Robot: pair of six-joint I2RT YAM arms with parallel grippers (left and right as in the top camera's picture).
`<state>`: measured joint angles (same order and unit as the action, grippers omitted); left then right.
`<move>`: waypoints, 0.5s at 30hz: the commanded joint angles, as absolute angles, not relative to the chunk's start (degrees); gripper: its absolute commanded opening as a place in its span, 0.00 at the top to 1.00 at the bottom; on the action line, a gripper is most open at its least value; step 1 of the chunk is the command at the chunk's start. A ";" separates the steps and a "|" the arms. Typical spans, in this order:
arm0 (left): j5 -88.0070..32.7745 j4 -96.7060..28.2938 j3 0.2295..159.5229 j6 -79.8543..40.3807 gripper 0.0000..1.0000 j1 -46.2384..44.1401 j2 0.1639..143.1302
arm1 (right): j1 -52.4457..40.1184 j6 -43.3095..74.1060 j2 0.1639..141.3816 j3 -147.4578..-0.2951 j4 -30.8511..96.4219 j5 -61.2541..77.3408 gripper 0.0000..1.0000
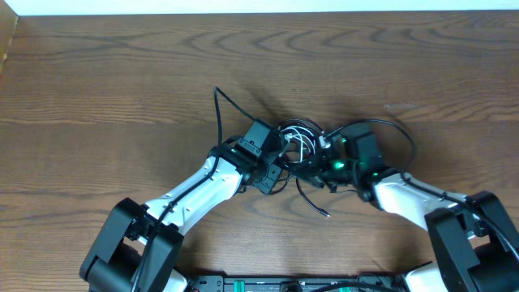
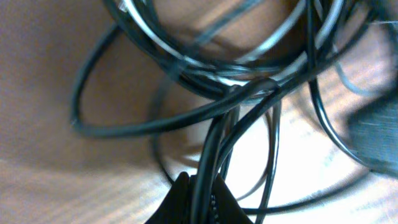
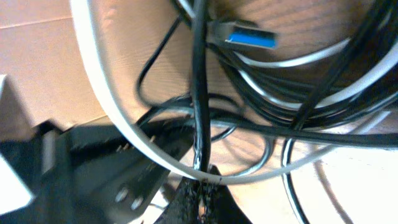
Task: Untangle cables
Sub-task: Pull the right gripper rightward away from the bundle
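Left pincer [image 2: 200, 202] gripping black cable [image 2: 124, 127] strands left of the tangle [image 1: 298, 139], right pincer [image 3: 202, 199] gripping black cable right of the tangle, white cable [image 3: 99, 93] crossing there, desk [image 1: 122, 81] lying beneath.

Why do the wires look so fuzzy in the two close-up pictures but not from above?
Left wrist view: the thin black cable sits too near the lens, so its loops smear, and glare whitens the brown wooden table. Right wrist view: the thin white cable and blue-tipped plug blur likewise. Overhead view: farther off, most things sharp.
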<state>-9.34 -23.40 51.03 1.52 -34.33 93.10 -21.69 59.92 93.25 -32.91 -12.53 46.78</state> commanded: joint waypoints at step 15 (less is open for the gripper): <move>-0.78 -19.53 50.85 3.18 0.93 -34.04 92.05 | 12.16 49.63 92.14 -32.88 -8.82 72.86 0.99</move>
